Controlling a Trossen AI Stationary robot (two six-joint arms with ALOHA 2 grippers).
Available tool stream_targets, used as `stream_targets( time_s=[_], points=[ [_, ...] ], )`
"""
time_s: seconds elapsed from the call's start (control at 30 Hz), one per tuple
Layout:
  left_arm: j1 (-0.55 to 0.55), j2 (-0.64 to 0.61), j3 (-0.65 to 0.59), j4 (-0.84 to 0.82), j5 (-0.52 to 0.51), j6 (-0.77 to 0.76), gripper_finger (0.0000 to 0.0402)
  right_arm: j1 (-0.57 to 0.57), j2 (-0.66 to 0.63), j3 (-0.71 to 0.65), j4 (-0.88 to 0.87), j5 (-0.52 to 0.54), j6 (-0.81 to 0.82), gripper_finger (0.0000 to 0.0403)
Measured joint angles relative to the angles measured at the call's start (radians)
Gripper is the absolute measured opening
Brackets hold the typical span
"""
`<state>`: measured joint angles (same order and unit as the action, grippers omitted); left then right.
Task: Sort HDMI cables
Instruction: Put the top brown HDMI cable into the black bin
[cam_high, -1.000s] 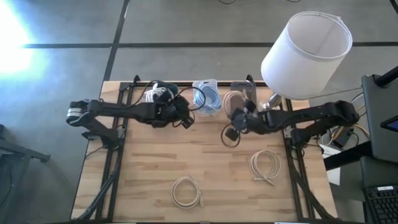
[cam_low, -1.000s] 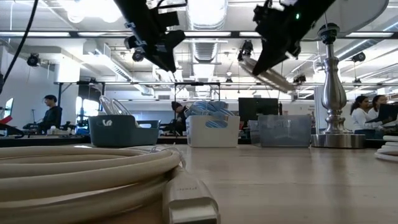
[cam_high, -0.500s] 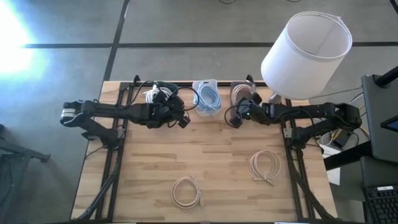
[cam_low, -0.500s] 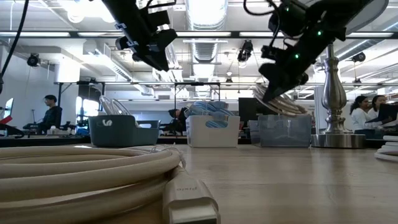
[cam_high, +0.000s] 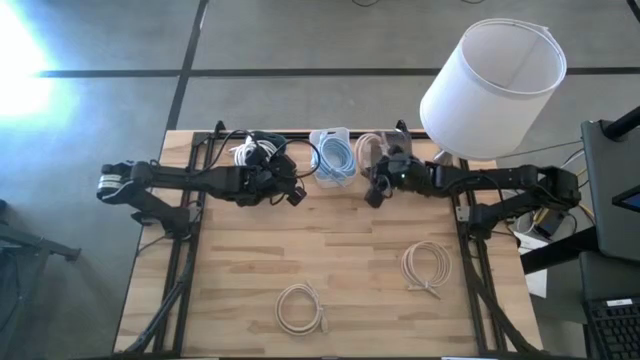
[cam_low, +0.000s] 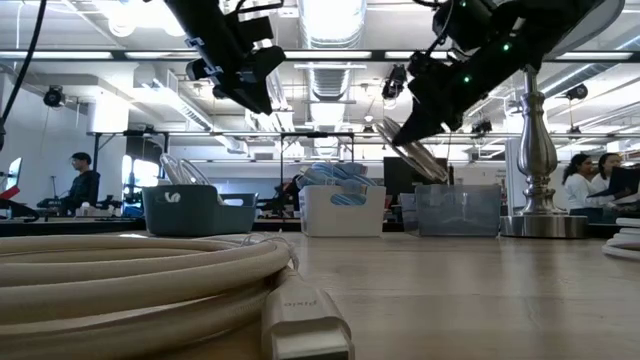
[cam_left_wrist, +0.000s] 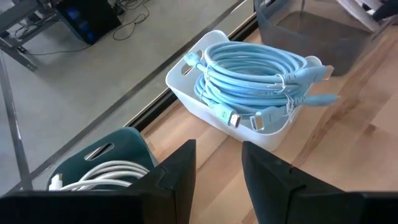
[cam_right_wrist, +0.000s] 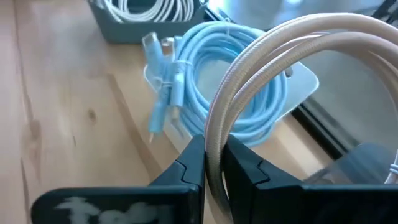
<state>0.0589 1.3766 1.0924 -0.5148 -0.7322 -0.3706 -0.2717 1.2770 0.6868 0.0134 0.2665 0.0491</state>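
1. We see the right gripper (cam_right_wrist: 213, 163) pinching a beige cable coil (cam_right_wrist: 292, 74) narrowly, to the right of the white bin (cam_high: 331, 158) of blue cables (cam_left_wrist: 255, 74).
2. Our left gripper (cam_left_wrist: 217, 168) hangs empty, fingers moderately apart, near the teal bin (cam_left_wrist: 118, 152).

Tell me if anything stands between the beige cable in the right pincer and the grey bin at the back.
Nothing visible does. The right pincer holds the beige cable raised beside the grey bin, whose open top looks unobstructed. The white bin sits alongside, not in the way.
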Motion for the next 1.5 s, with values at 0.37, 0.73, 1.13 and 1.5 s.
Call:
stream_targets(
  time_s=[0.37, 0.73, 1.13, 1.5],
  points=[
    [0.000, 0.001, 0.000, -0.001, 0.001, 0.000, 0.0133, -0.153, 0.000, -0.094, 0.102, -0.117, 0.155, 0.0029],
    [0.000, 0.001, -0.001, -0.002, 0.002, -0.009, 0.0133, -0.155, 0.000, -0.184, 0.105, -0.107, 0.167, 0.0030],
    [0.000, 0.001, -0.001, -0.002, 0.002, -0.025, 0.0133, -0.155, 0.000, -0.203, 0.119, -0.106, 0.168, 0.0124],
    [0.000, 0.001, -0.001, -0.002, 0.002, -0.021, 0.0133, -0.038, -0.001, -0.134, 0.115, -0.119, 0.133, 0.0155]
  ],
)
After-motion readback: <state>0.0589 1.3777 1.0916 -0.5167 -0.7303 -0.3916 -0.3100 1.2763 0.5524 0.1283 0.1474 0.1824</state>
